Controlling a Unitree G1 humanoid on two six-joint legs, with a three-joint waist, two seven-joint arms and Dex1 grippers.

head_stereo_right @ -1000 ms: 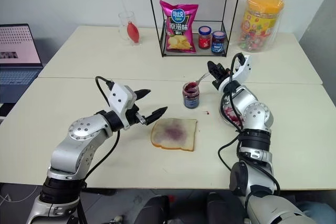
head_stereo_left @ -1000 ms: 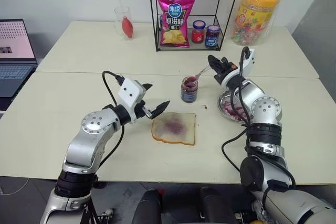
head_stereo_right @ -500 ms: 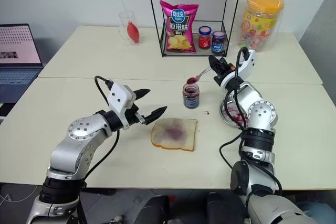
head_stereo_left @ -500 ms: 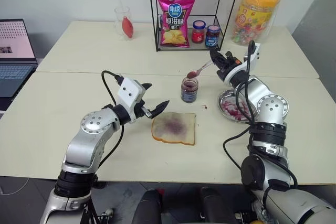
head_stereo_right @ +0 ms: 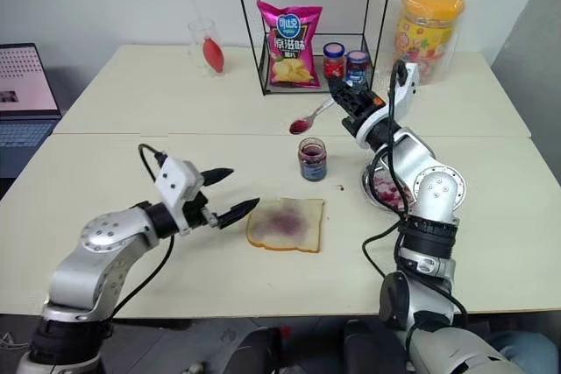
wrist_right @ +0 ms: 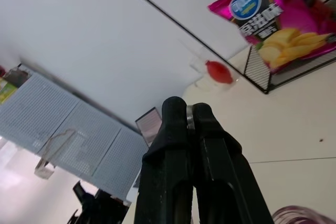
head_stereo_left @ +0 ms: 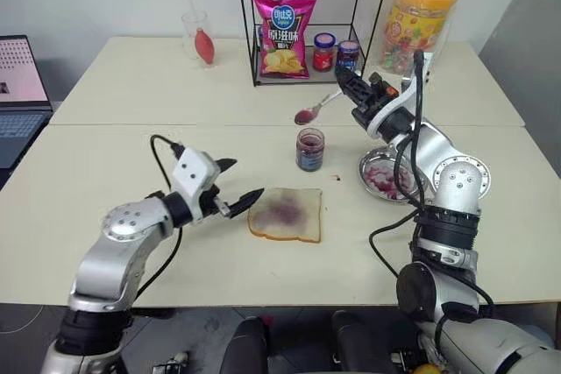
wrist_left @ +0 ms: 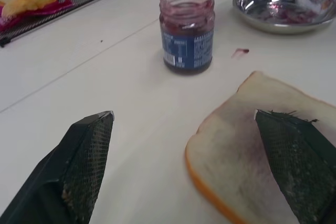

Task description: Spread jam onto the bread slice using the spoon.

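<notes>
Jam-loaded spoon (head_stereo_left: 317, 109) rides handle-first in the right gripper (head_stereo_left: 354, 87), jaws clamped on it, above the open jar (head_stereo_left: 309, 148). Bread slice (head_stereo_left: 285, 214) lies soft and tearable on the table (head_stereo_left: 131, 155); left gripper (head_stereo_left: 238, 185), jaws wide, could pin its crust.

open jam jar (head_stereo_left: 309, 148) just behind bread slice (head_stereo_left: 286, 215), perhaps crowding
</notes>
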